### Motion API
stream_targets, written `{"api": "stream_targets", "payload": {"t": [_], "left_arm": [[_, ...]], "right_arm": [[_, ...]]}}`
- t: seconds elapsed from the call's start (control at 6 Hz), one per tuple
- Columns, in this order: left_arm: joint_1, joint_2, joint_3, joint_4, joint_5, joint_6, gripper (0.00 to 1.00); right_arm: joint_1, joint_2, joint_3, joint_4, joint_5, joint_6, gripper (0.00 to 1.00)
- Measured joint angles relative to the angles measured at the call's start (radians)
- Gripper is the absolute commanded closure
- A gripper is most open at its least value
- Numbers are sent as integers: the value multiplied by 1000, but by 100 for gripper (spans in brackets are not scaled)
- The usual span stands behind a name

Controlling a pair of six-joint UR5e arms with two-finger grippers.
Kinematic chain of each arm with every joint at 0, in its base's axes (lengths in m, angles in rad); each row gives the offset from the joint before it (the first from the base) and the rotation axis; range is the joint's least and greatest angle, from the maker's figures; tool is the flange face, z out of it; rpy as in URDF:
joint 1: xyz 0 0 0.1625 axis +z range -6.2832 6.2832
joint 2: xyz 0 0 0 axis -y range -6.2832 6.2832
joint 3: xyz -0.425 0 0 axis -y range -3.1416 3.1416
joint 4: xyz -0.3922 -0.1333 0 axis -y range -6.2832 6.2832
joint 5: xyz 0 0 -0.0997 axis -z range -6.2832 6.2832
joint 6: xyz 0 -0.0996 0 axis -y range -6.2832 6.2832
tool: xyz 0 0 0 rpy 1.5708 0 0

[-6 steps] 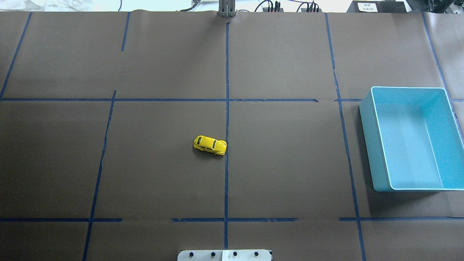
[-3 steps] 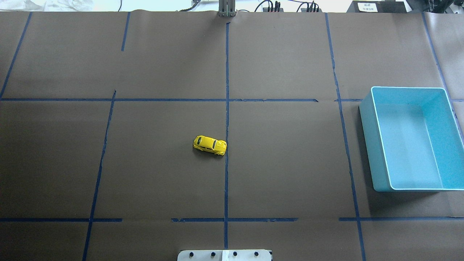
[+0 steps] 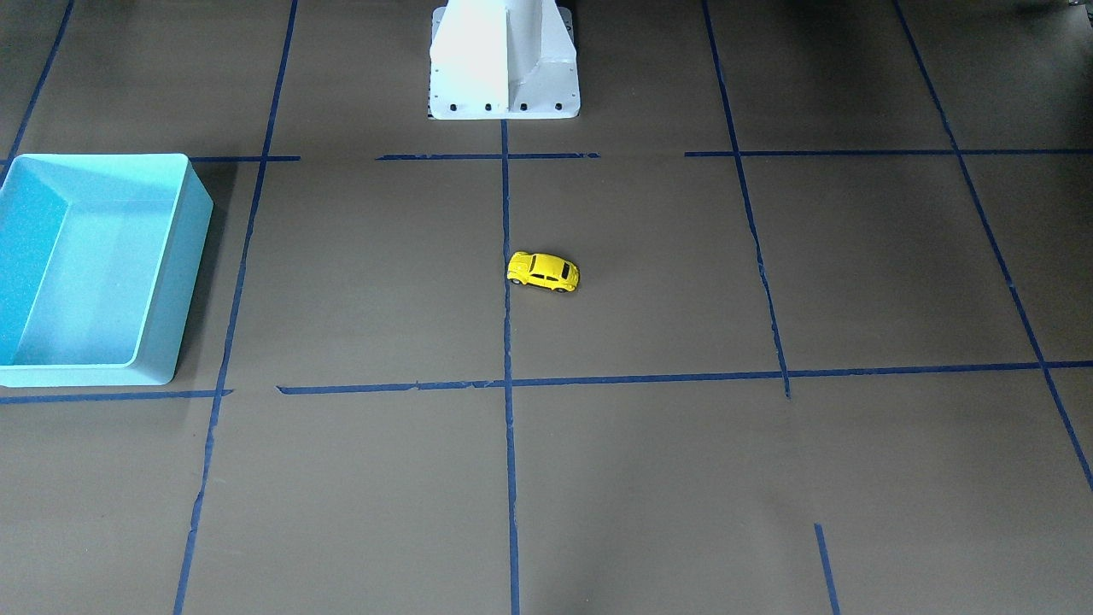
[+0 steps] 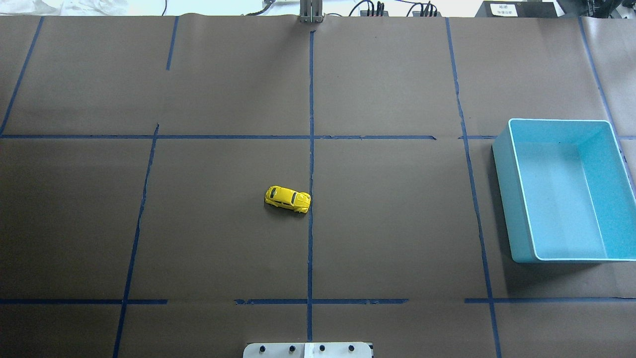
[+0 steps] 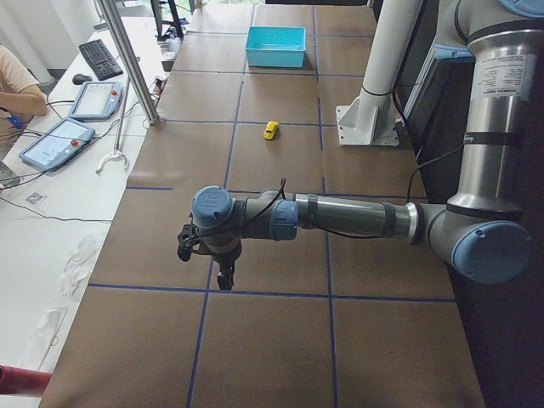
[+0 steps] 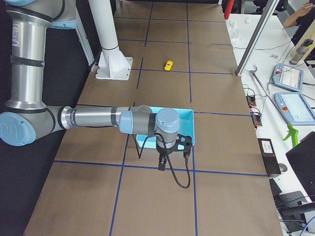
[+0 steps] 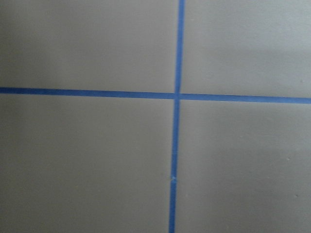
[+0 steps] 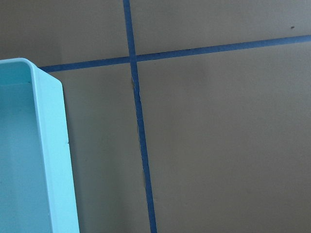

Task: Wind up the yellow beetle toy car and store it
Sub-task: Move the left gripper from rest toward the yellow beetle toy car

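The yellow beetle toy car [image 4: 287, 199] stands on its wheels near the middle of the table, just beside the central blue tape line [image 4: 311, 149] and well apart from the turquoise bin [image 4: 504, 199] on the robot's right. Neither arm is near it. The left gripper [image 5: 224, 282] and the right gripper [image 6: 161, 165] show only in the side views, but both are wide open; neither appears to hold anything. The car is small, glossy and rounded, so a pinch placed off-centre could squeeze it out sideways, and its free wheels could let a nudge roll it away. Once wound, a loose hold could send it running off the table. A white label [image 4: 502, 8] on a dark box beyond the far edge carries print too small to read.
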Motion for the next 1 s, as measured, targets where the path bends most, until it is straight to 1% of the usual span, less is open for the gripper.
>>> {"api": "stream_targets", "payload": {"t": [0.33,0.5,1.0], "left_arm": [[110,-43,-102,35,-5,0,0],[171,-84,-141,39,-5,0,0],[351,-260,-175,42,2,1,0]], "right_arm": [[0,-1,-2,0,1,-1,0],[0,-1,-3,0,2,-1,0],[0,-2,-4,0,3,-1,0]]}}
